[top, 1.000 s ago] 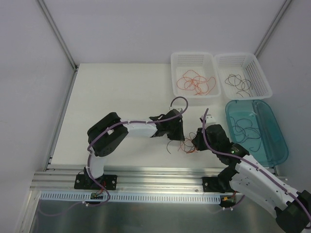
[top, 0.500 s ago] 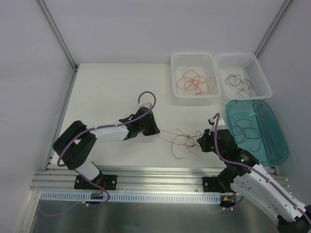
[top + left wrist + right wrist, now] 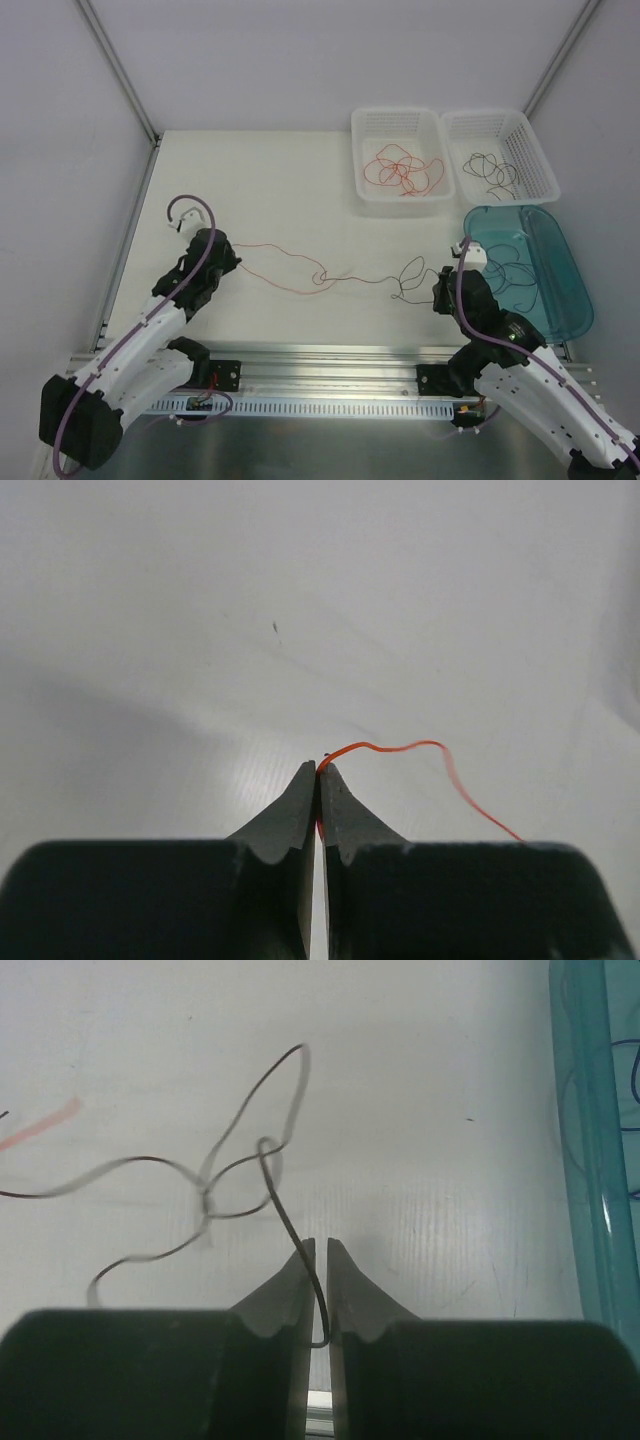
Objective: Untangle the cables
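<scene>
A red-orange cable lies stretched across the table and meets a dark cable in a small loop near the middle. My left gripper is shut on the red cable's left end; in the left wrist view the cable comes out of the closed tips of the gripper. My right gripper is shut on the dark cable's right end. In the right wrist view the dark cable loops in front of the gripper and runs down between its fingers.
A white basket with red cables and a white basket with dark cables stand at the back right. A teal tray with dark cables lies at the right, close to my right gripper. An aluminium rail runs along the near edge.
My left gripper has pulled far left with the red cable. My right gripper has moved a little right with the dark cable. The bundle has stretched into a long line.
</scene>
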You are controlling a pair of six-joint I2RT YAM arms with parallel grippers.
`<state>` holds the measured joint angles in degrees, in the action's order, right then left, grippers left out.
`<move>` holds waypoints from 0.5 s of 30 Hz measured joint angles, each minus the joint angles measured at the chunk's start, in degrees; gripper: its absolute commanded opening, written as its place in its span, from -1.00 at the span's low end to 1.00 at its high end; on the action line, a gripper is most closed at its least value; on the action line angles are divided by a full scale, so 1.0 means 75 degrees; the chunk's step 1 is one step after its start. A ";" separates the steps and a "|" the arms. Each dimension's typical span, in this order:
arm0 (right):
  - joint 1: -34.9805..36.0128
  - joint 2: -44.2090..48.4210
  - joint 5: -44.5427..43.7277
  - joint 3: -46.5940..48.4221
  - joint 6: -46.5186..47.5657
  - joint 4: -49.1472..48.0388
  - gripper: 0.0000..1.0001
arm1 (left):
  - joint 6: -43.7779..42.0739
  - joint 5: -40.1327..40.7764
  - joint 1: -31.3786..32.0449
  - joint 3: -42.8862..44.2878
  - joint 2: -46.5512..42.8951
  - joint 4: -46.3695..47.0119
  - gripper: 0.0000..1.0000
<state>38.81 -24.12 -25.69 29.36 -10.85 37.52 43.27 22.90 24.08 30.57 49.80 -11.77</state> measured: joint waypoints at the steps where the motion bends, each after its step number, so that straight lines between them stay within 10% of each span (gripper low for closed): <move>1: -0.0003 -0.0047 -0.0044 0.0017 -0.0017 0.0044 -0.81 | -0.0093 0.0140 -0.0111 -0.0003 -0.0370 -0.0157 -1.00; 11: -0.0006 -0.1043 0.0227 0.0431 0.0000 0.0032 -0.91 | -0.0944 0.0632 -0.0219 0.0166 -0.1212 -0.1040 -1.00; 15: -0.0006 -0.1227 0.0522 0.0927 0.0163 0.0017 -0.30 | -0.1134 0.0516 -0.0219 0.0236 -0.0863 -0.1154 -1.00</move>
<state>38.76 -33.32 -21.78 36.32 -9.63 37.65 34.76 26.76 22.44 32.34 43.33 -20.43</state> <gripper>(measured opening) 0.127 0.009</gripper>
